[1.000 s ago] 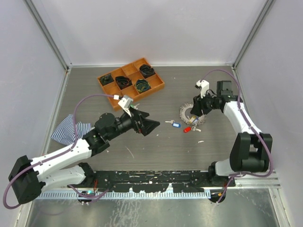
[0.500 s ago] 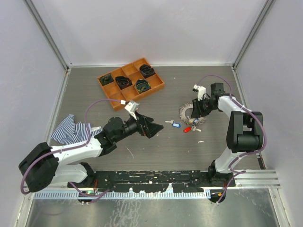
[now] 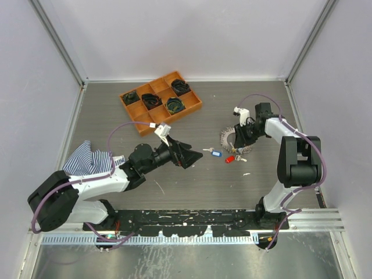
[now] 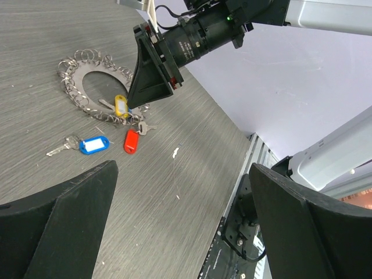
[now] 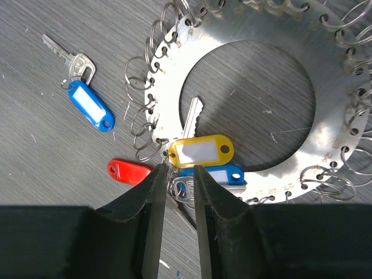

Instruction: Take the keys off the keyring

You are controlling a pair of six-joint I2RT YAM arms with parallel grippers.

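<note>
The keyring (image 3: 225, 136) is a flat silver ring plate fringed with wire loops (image 5: 325, 168), lying right of centre (image 4: 75, 96). A yellow-tagged key (image 5: 200, 151) and a blue-tagged key (image 5: 221, 174) hang at its near edge, and a red tag (image 5: 129, 171) lies beside them. Another blue-tagged key (image 3: 215, 153) lies loose to the left (image 5: 90, 106). My right gripper (image 5: 176, 174) points down at that cluster (image 3: 238, 142), jaws narrowed onto a silver key head (image 5: 181, 189). Left of the loose key, my left gripper (image 3: 189, 156) hovers wide open and empty (image 4: 181, 168).
An orange compartment tray (image 3: 195, 106) with black coiled bundles stands at the back. A striped cloth (image 3: 87, 160) lies at the left beside the left arm. Grey walls enclose the table, and a black rail (image 3: 192, 218) runs along the near edge.
My right gripper's jaws have narrowed over the key cluster at the keyring's edge. The left arm has swung its open gripper slightly right, toward the loose blue-tagged key.
</note>
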